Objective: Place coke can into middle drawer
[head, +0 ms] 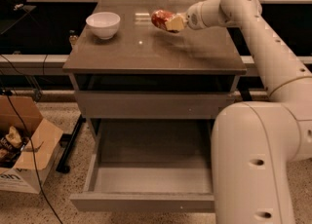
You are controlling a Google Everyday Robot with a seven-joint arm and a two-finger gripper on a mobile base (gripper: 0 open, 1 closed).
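- Speckled flooring (44, 206) runs under everything, and a dark strip with a pale rail crosses behind the desk at 12 o'clock.
- Your robot's white arm (253, 164) fills the view from 5 o'clock up to 1 o'clock. Its bulky lower link hides the right end of the open drawer.
- You see the desk (146, 55) at the centre of the view, a grey cabinet with a glossy brown-grey top.
- You'll find the middle drawer (141, 202) pulled fully out at 6 o'clock, low in the cabinet, showing a smooth grey floor and low side walls.
- Look just above it for the other plain drawer front (153, 105), which sits closed under the desk top.
- At 8 o'clock on the floor you have an open cardboard box (29, 169) with dark cables trailing past it.
- At 11 o'clock on the desk top stands a white bowl (103, 24), upright and well apart from the can.
- Your tool (168, 22) hangs over the desk top's 1 o'clock area, clamped around the can.
- You can see the coke can (158, 17) tipped on its side in that grip, raised off the desk with its shadow below it, well away from the drawer.
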